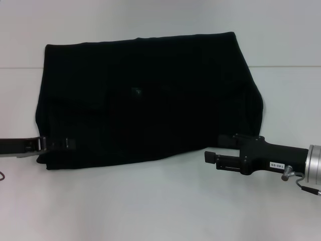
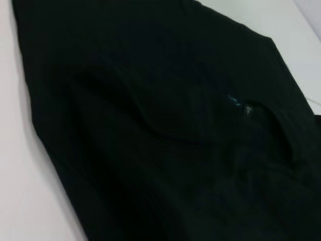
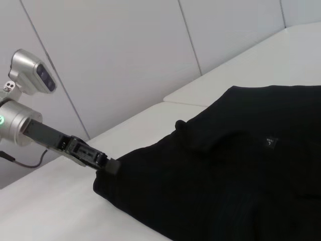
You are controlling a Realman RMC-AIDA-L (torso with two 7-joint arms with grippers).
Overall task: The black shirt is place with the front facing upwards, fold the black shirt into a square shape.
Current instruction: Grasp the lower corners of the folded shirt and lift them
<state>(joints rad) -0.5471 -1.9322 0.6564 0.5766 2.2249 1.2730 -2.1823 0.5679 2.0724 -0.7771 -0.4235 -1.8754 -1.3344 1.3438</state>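
**Black shirt lay partly folded, both grippers at its near edge**

You had the black shirt [image 1: 145,98] spread across the middle of the white table [image 1: 160,211], well into a fold. From the head camera it read as a broad, dark, roughly four-sided slab, wider along the near edge than the far one, with the far edge running nearly straight and the right side bulging out a little. No lettering showed on the cloth itself; the upper face was plain black. A small label [image 1: 136,91] sat near the middle of that face, and your left wrist camera picked up a touch of blue [image 2: 232,99] beside a curved seam [image 2: 150,125] in the cloth. Soft ridges and layered edges crossed the surface, so more than one thickness lay stacked there.

Your left gripper [image 1: 52,143] was at the near left corner of the shirt, low to the table, its fingers open at the cloth edge; the right wrist camera showed the same corner at the tip of that arm. Your right gripper [image 1: 228,148] was at the near right corner, one finger hovering above the fabric and the other sticking out over the bare table just below the hem. It was open, not clamped on cloth.
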